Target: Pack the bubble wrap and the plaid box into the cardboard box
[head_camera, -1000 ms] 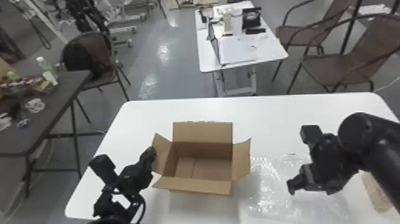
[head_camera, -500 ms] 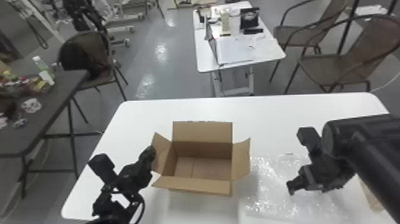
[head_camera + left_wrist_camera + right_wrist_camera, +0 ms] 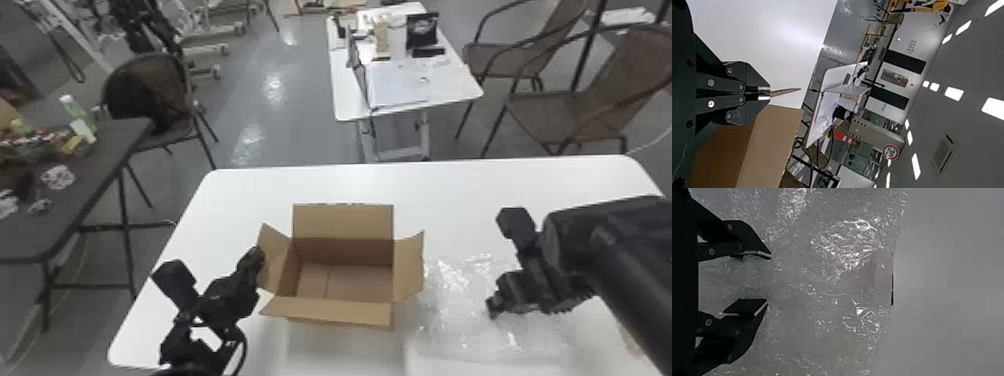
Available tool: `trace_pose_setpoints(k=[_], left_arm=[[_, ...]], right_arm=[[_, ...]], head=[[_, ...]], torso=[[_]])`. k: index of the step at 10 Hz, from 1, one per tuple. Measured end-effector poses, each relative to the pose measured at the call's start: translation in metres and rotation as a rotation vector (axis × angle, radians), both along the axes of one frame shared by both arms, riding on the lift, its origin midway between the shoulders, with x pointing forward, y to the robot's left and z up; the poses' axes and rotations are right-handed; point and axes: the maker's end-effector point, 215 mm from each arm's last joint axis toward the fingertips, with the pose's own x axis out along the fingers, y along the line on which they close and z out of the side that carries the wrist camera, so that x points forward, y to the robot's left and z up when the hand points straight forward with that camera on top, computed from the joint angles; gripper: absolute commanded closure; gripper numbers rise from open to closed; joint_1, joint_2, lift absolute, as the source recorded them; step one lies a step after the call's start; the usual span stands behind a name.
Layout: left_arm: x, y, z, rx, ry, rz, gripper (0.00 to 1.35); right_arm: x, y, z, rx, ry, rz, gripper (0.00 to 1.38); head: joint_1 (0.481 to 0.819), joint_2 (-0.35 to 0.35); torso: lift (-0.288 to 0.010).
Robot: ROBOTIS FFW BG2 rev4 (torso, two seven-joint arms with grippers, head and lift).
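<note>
The cardboard box (image 3: 343,220) stands upright with its flaps spread and its inside bare. At its left flap is my left gripper (image 3: 257,255); in the left wrist view this gripper (image 3: 770,93) is shut on the flap's thin edge (image 3: 786,92). Right of the box, the clear bubble wrap (image 3: 450,312) lies flat on the table. My right gripper (image 3: 492,306) is over the wrap's right part. Seen from the right wrist, the gripper (image 3: 768,280) is open above the bubble wrap (image 3: 828,290), its fingers only a little apart. A tan thing (image 3: 631,341) lies mostly hidden behind my right arm.
The white table (image 3: 475,190) has bare room behind the box. A dark side table (image 3: 30,240) with clutter stands off to the left. Beyond the far edge are a small white table (image 3: 345,107) and chairs.
The right forearm has swung left and now covers more of the tan thing, while its gripper has hardly shifted. The left arm, box and wrap look unchanged.
</note>
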Motion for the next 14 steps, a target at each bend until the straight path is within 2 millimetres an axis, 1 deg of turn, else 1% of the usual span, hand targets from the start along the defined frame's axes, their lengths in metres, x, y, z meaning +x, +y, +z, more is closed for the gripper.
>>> trace_pose_setpoints(k=[1,2,4,5,7,8,9,10,11,12,13,14], left_arm=[[-0.001,0.001,-0.001,-0.001,0.0,0.002,1.13],[-0.002,0.001,-0.001,-0.002,0.0,0.003,1.13],[-0.003,0.002,-0.001,-0.004,-0.002,0.005,1.13],[-0.004,0.002,-0.001,-0.004,-0.003,0.006,1.13],[-0.006,0.003,-0.002,-0.004,-0.003,0.008,1.13],[-0.008,0.004,-0.003,-0.006,-0.002,0.011,1.13],[-0.009,0.005,-0.003,-0.006,-0.003,0.014,1.13],[-0.01,0.006,-0.003,-0.005,-0.004,0.016,1.13],[-0.01,0.006,-0.003,-0.004,-0.004,0.015,1.13],[-0.009,0.004,-0.003,-0.003,-0.004,0.012,1.13],[-0.009,0.004,-0.003,-0.003,-0.002,0.011,1.13],[-0.008,0.002,-0.003,-0.002,-0.001,0.01,1.13]], right_arm=[[0.007,0.003,0.008,0.021,-0.029,-0.01,1.29],[0.013,0.004,0.018,0.046,-0.056,-0.031,1.29],[0.02,-0.001,0.044,0.085,-0.087,-0.081,1.29],[0.021,-0.009,0.061,0.085,-0.102,-0.099,1.29],[0.022,-0.042,0.098,0.08,-0.147,-0.161,1.29],[0.027,-0.06,0.12,0.099,-0.198,-0.203,1.29],[0.039,-0.078,0.151,0.113,-0.279,-0.233,1.29],[0.052,-0.092,0.182,0.124,-0.359,-0.251,1.29],[0.063,-0.099,0.213,0.144,-0.428,-0.255,1.29],[0.072,-0.097,0.242,0.173,-0.485,-0.244,1.29],[0.077,-0.085,0.265,0.217,-0.525,-0.219,1.29],[0.08,-0.068,0.284,0.266,-0.549,-0.186,1.29]], head=[[0.695,0.241],[0.695,0.242],[0.695,0.239],[0.695,0.231],[0.695,0.203],[0.695,0.181],[0.695,0.158],[0.695,0.142],[0.695,0.136],[0.695,0.13],[0.695,0.138],[0.695,0.153]], torso=[[-0.018],[-0.018],[-0.018],[-0.018],[-0.018],[-0.018],[-0.018],[-0.018],[-0.018],[-0.018],[-0.018],[-0.018]])
